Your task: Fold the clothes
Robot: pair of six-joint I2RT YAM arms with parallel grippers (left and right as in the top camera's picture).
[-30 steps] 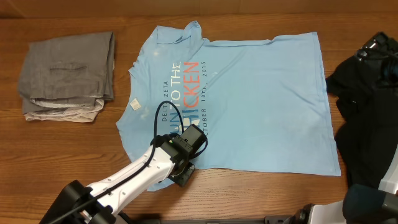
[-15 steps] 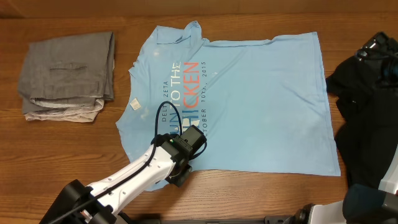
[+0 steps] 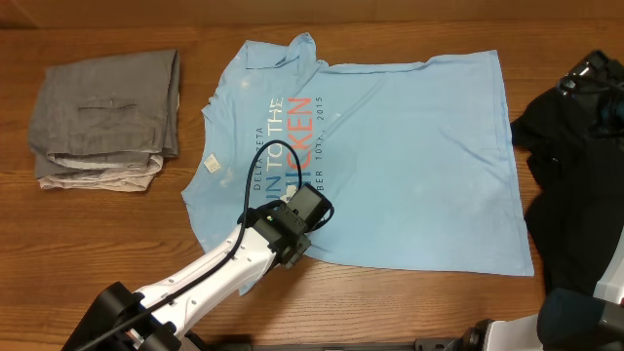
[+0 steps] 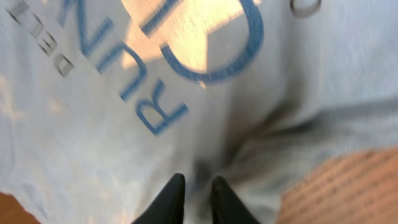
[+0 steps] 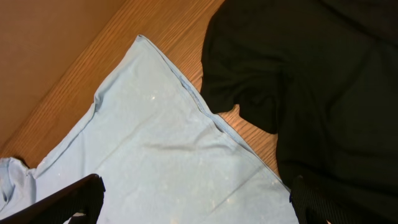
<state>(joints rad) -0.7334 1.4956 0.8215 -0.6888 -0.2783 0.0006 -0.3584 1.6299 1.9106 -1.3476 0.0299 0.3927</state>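
Note:
The light blue T-shirt [image 3: 409,156] lies spread flat across the middle of the table, its lettering sideways. My left gripper [image 3: 292,251] is at the shirt's near hem, left of centre. In the left wrist view its black fingertips [image 4: 174,186] stand almost together with a bunched fold of the T-shirt [image 4: 93,124] pinched between them. The black garment [image 3: 570,185] lies crumpled at the right edge, touching the shirt's right side. My right gripper [image 5: 196,205] hovers wide open over the T-shirt [image 5: 155,155] corner beside the black garment [image 5: 311,74], holding nothing.
Folded grey trousers [image 3: 107,102] sit on a beige garment [image 3: 97,177] at the far left. Bare wooden table [image 3: 117,253] shows along the near edge and between the pile and the shirt. My left arm [image 3: 195,283] reaches in from the lower left.
The left gripper's jaws have closed on the shirt's near hem. It has shifted a little toward the far side of the table, drawing the hem with it. The right arm has not moved.

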